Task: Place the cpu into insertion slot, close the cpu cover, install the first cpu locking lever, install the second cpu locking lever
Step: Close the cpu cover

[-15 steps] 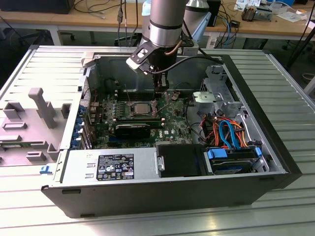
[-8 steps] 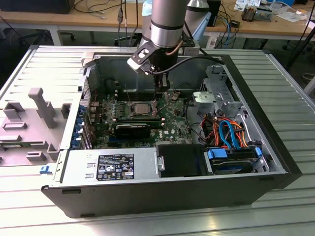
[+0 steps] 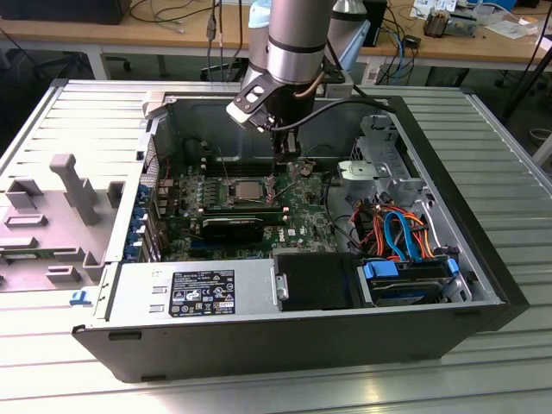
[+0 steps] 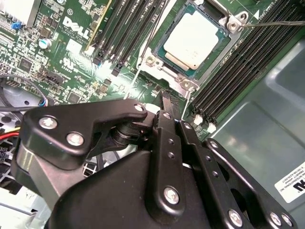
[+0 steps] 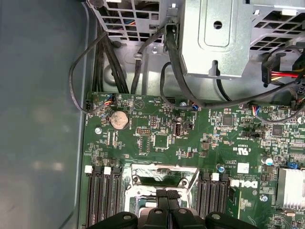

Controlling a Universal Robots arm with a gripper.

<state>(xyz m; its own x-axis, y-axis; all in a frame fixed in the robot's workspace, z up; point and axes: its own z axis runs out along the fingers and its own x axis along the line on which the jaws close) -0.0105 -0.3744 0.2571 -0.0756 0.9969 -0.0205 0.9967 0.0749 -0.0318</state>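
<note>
The cpu (image 3: 246,189) (image 4: 193,40) lies flat in the insertion slot (image 3: 226,195) (image 4: 148,61) on the green board, its silvery top showing. The cpu cover (image 4: 171,64) stands open beside the chip as a thin silver frame. One thin wire lever (image 4: 281,22) runs off from a corner of the socket, and another (image 4: 188,102) rises beside my fingertips. My gripper (image 3: 278,177) (image 4: 167,99) (image 5: 167,194) hangs just past the socket's edge on the exterior view's right. Its black fingers are pressed together, with nothing visible between them. In the first wrist view, the fingers cover part of the slot's silver rim (image 5: 143,171).
Long black memory slots (image 4: 228,71) (image 4: 124,33) flank the socket on both sides. A grey drive cage (image 5: 224,38) and bundled cables (image 3: 397,228) fill the case on the exterior view's right. The power supply (image 3: 198,289) sits at the front, a grey fixture (image 3: 69,185) outside.
</note>
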